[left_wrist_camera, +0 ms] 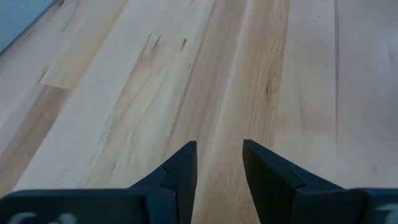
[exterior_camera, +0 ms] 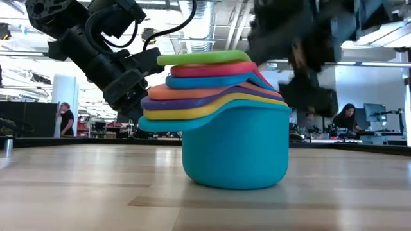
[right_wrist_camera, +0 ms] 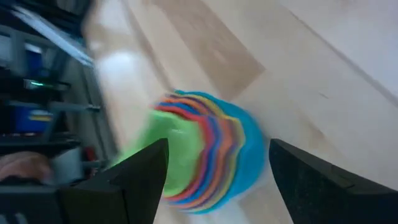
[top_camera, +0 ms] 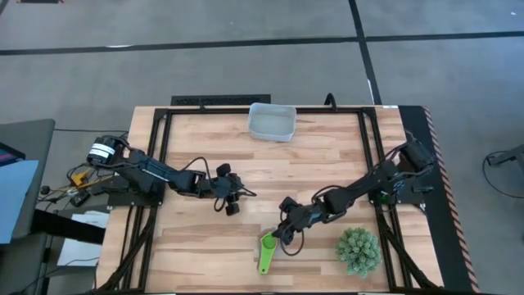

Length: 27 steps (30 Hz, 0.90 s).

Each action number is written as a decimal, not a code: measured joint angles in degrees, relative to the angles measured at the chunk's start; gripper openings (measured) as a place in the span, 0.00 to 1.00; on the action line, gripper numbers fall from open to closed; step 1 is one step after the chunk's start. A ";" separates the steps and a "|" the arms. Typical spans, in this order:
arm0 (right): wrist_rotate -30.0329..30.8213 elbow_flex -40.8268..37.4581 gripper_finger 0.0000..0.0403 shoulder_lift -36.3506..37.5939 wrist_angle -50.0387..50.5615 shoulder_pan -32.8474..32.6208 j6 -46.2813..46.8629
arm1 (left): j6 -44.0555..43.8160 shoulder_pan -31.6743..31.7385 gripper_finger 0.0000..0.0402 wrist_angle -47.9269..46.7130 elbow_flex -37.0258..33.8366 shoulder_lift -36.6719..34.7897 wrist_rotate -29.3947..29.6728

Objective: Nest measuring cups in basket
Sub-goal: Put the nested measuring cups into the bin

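Plant [top_camera: 359, 250] beside nested measuring cups [top_camera: 268, 250]

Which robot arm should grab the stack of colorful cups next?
Probably the right. The right gripper hangs open right beside the measuring cups, which its wrist view shows between its fingers. The left gripper is farther off over bare table. The basket sits empty at the far edge.

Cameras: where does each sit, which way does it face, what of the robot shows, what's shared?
High: overhead, straight down; both arms, basket, plant.
Low: table height, level into the room; cup stack close, arms behind.
Left wrist: over bare table; left gripper open.
Right wrist: onto the stack; right gripper open.
Shared: the stack, in high, low, right wrist.
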<state>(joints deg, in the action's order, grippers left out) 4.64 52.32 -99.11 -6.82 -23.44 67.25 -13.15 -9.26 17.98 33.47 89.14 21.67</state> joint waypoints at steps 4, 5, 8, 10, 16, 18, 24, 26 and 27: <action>-1.28 1.36 0.75 -2.62 -1.02 -0.11 -0.05 | -0.05 -0.01 0.29 -0.29 0.00 0.00 -0.08; -2.23 1.52 0.75 -3.14 -0.77 -0.17 -0.32 | -0.14 -0.02 0.29 -0.29 0.00 0.00 -0.29; -3.64 2.42 0.75 -5.03 -1.66 -0.31 -1.14 | -0.18 -0.02 0.29 -0.29 0.02 0.00 -0.44; -4.00 2.48 0.75 -5.01 -3.29 -0.32 -1.17 | -0.20 -0.02 0.29 -0.26 0.02 0.00 -0.48; -4.55 2.51 0.75 -5.14 -3.60 -0.31 -1.32 | -0.74 -0.02 0.29 -0.43 0.02 0.00 -0.90; -4.56 2.49 0.75 -5.14 -3.25 -0.31 -1.20 | -1.08 -0.02 0.29 -0.43 0.02 0.00 -0.92; -4.55 2.49 0.75 -5.14 -2.17 -0.31 -0.91 | -1.65 -0.02 0.29 -0.46 0.02 0.00 -0.94; -4.46 2.49 0.75 -5.14 -2.15 -0.29 -0.91 | -2.34 -0.02 0.29 -0.48 0.02 0.00 -0.96; -4.32 2.49 0.75 -5.14 -2.09 -0.15 -0.91 | -2.71 -0.02 0.29 -0.48 0.02 0.00 -1.02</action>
<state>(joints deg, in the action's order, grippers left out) 0.32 54.81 -104.25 -8.91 -23.59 66.35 -15.86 -9.28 17.50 33.50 89.14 20.65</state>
